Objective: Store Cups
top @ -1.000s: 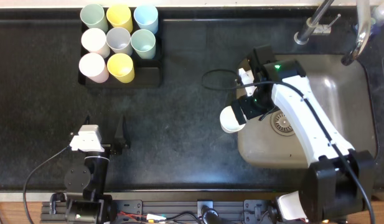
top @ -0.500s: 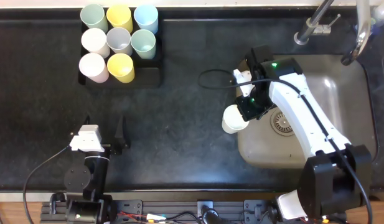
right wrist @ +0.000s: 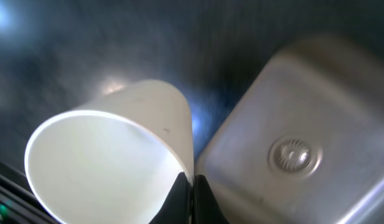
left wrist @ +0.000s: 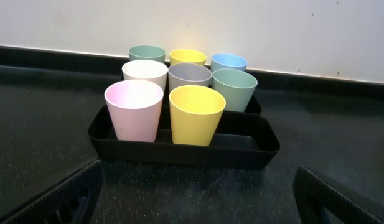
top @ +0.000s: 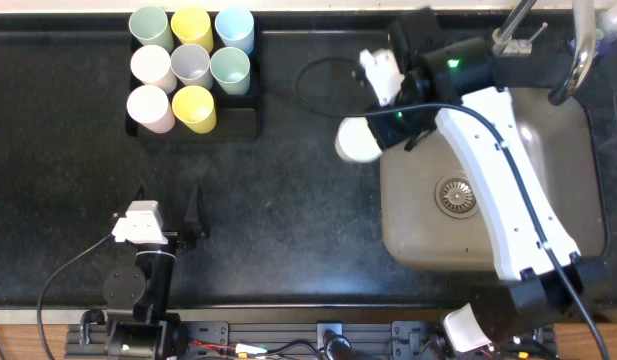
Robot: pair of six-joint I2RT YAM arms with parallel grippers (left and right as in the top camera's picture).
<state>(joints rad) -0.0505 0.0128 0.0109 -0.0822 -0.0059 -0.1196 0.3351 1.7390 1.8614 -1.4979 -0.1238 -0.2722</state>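
We see our right gripper (right wrist: 190, 182) pinching the wall of the white plastic cup (right wrist: 111, 149) at its rim. The cup is tilted, above the dark countertop (top: 288, 220) beside the steel sink (right wrist: 316, 106). Our left gripper (left wrist: 192, 202) is spread.

We see a dark speckled countertop (top: 288, 220) with a steel sink (top: 553, 130) set into it (drain near its middle), a faucet (top: 508, 35) behind it, and a pale wall (left wrist: 304, 31) beyond.
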